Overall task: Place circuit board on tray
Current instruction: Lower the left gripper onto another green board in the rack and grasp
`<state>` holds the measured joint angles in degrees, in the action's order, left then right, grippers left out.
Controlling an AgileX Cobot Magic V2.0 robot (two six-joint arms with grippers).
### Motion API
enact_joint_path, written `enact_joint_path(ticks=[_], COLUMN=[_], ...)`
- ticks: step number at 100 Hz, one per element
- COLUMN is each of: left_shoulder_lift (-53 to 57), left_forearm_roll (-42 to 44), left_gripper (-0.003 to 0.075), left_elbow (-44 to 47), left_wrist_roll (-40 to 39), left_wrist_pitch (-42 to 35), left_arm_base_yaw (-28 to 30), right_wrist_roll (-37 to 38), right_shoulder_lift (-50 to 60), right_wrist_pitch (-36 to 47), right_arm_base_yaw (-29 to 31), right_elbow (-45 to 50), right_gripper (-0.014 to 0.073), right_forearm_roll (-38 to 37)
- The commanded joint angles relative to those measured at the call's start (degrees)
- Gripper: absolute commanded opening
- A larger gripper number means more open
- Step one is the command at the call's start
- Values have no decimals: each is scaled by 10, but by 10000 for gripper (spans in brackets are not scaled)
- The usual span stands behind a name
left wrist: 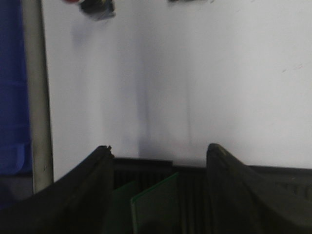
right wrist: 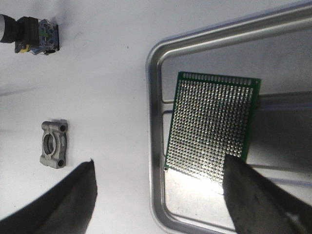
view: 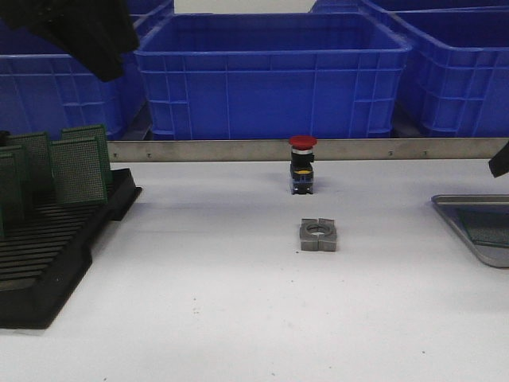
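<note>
The grey metal tray (view: 469, 227) sits at the table's right edge, and it also shows in the right wrist view (right wrist: 156, 141). A green perforated circuit board (right wrist: 212, 126) lies flat inside it. My right gripper (right wrist: 158, 168) hovers open and empty at the front view's right edge. Only a dark tip of the right arm (view: 499, 159) shows in the front view. Several green circuit boards (view: 78, 169) stand in a black slotted rack (view: 48, 255) at the left. My left gripper (left wrist: 160, 148) is open above the rack, with boards (left wrist: 156, 207) well below its fingers, not gripped.
A red-capped push-button switch (view: 302, 164) stands mid-table near the back rail. A grey metal clamp block (view: 318, 235) lies in front of it. Large blue bins (view: 270, 72) line the back behind a metal rail. The left arm (view: 79, 32) hangs at top left.
</note>
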<state>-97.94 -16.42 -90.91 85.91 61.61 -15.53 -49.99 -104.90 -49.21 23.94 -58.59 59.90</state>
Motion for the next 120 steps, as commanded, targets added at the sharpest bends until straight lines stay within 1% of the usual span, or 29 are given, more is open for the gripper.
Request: enact_joint_path(ticks=[1,8,19,37,99,106,111,116,120], left_shoulder_lift=[10,-3,-27,-65,-147,-149,-150,-150,-150], left_forearm_roll=[-10,-10,-10,-10,-19,-20,-20,-20,-20], left_gripper=[393,401,435,435,435,422,400,353,290], left_elbow=[-18,-18,-18,-21,-21,-21,-21,-21,-21], left_wrist_roll=[-7,-7,-7,-7,-7,-7,-7,-7,-7], left_wrist_pitch=[-32,-33,-40,-43,-42,-32,-28,-27,-27], left_arm_base_yaw=[38,61,92,117,117,117,117,117,117], right_wrist_roll=[-2,-2,-2,-2,-2,-2,-2,-2,-2], right_shoulder_lift=[29,29,29,29,29,29,29,29,29], right_wrist_pitch=[-19,-19,-20,-20,-26,-28,-29,-29,-29], right_arm_base_yaw=[4,4,4,4,4,4,4,4,4], right_elbow=[-13,-13,-13,-13,-13,-13,-13,-13,-13], right_gripper=[561,561,561,561,561,561,561,561,561], right_forearm_roll=[23,24,27,26,26,26,26,26,26])
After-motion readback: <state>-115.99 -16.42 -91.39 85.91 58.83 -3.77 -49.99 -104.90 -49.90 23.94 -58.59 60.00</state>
